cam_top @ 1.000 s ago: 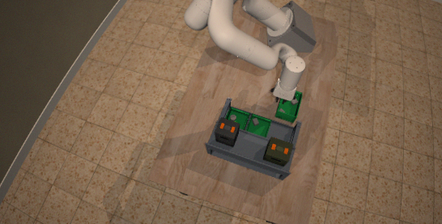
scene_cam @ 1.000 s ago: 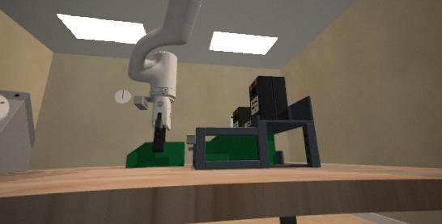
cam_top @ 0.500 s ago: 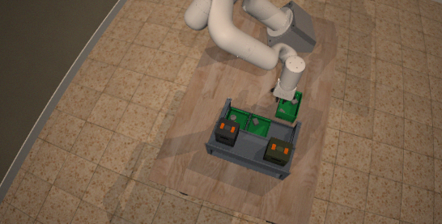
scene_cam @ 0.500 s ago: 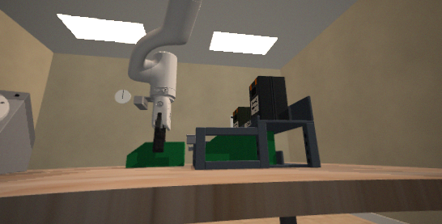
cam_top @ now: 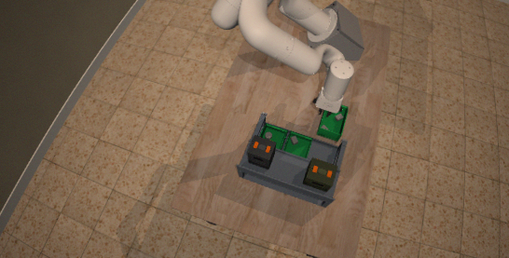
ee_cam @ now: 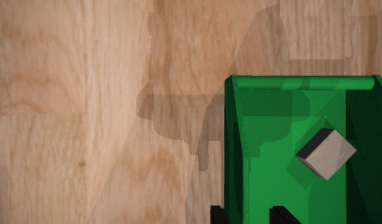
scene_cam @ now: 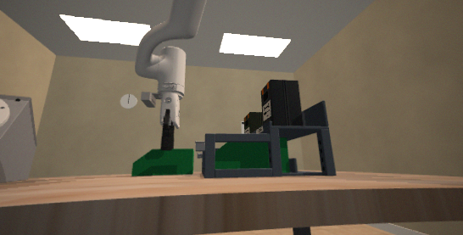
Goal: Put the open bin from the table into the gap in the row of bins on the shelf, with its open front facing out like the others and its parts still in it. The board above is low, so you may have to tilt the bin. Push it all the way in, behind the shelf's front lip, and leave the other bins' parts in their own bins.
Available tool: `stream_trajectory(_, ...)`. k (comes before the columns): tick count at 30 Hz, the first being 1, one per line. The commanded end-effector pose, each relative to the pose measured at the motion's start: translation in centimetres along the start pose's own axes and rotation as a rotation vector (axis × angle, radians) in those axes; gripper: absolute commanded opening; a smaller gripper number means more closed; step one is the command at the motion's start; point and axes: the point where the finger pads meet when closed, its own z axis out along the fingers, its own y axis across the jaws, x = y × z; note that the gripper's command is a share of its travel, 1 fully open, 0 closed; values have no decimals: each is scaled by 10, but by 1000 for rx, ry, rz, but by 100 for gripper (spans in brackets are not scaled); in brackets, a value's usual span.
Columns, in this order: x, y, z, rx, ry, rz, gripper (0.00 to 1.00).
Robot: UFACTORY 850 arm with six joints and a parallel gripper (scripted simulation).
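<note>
The open green bin (cam_top: 330, 135) (scene_cam: 170, 165) (ee_cam: 268, 195) stands flat on the table, its low sloped front facing the robot base and its tall back towards the shelf. A grey block (cam_top: 339, 116) (ee_cam: 327, 154) lies in it, and a second part (cam_top: 324, 128) shows in the top view. My gripper (cam_top: 324, 112) (scene_cam: 167, 148) (ee_cam: 249, 215) points down at the bin's side wall, partly open, one finger outside the wall and one inside. The grey shelf (cam_top: 289, 169) (scene_cam: 276, 156) holds two green bins (cam_top: 274, 132) (cam_top: 302, 149) with parts; the gap is at its right end in the top view.
A black case (cam_top: 262, 151) (scene_cam: 280, 103) and an olive case (cam_top: 321, 174) (scene_cam: 253, 120) stand on the shelf's upper board. The shelf's end frame (cam_top: 341, 155) rises beside the gap. The bin's back is close to the shelf's front.
</note>
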Motion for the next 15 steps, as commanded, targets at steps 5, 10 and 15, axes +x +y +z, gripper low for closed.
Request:
stream_trajectory(5, 0, 0, -13, 1, 1, 0, 29)
stream_trajectory(10, 0, 0, -23, 1, 1, 0, 29)
stream_trajectory(15, 0, 0, -67, 1, 1, 0, 29)
